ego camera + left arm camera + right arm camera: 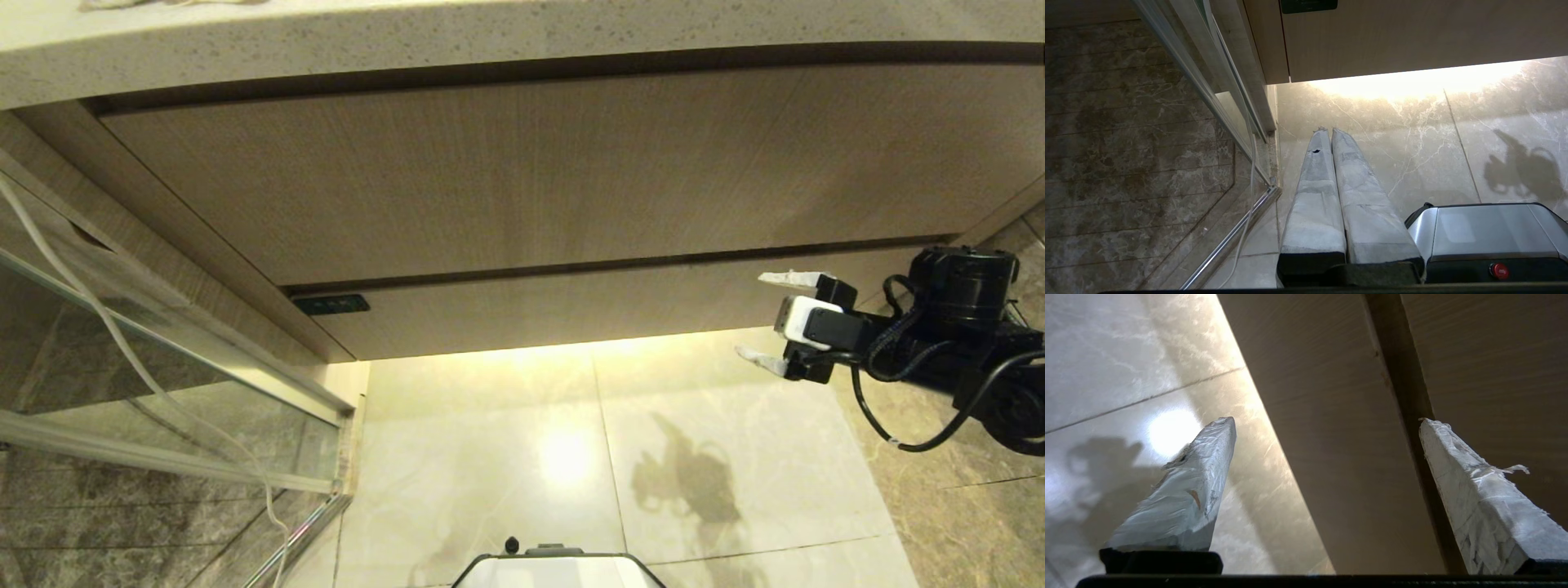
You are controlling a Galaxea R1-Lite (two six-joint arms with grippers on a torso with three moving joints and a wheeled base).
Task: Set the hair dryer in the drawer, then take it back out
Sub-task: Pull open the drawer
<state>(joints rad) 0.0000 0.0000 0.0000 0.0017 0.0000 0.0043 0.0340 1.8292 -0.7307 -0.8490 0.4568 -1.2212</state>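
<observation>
**Drawer shut, right gripper spread before its front**

The drawer [571, 314] is seen closed beneath the taller panel [522, 180]; its contents are hidden, and the hair dryer cannot be seen in any view. A small black tag [331, 305] is fixed at the drawer front's nine o'clock end. At three o'clock in the head view the right gripper [767, 318] is held with fingers spread wide, empty, near the drawer front. Only the left wrist view shows the left gripper [1327, 130], fingers pressed together above the floor [1412, 134]. A white cord [122, 343] hangs at nine o'clock beside a glass partition [163, 359]. A stone counter [408, 41] runs across twelve o'clock.
</observation>
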